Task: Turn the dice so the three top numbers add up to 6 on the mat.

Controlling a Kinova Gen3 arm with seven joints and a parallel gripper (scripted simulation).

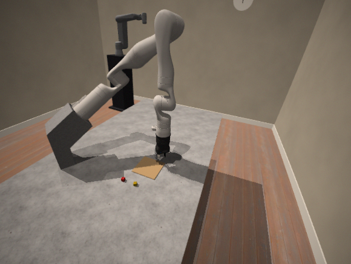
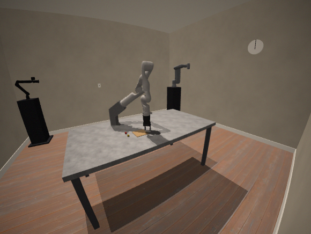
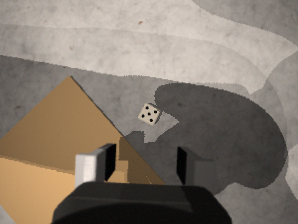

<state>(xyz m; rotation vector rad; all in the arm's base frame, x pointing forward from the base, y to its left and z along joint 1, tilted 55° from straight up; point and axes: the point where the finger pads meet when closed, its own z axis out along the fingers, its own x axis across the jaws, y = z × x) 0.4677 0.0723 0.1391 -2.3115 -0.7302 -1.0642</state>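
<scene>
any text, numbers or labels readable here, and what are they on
No words, labels or brand marks are readable.
White die: pips only, five on its top face.
Red die and yellow die: too small to read.
Wall clock: no numerals visible.

Top view: high and near, looking obliquely down across the worktop (image 1: 91, 218) toward a far room corner. Exterior view: farther back in the room, framing the whole worktop (image 2: 107, 150) from beyond its near corner. Wrist view: behind the claw (image 3: 142, 162), facing straight down, close. All share the mat (image 1: 148, 167) (image 2: 139, 133) (image 3: 45, 135).
</scene>
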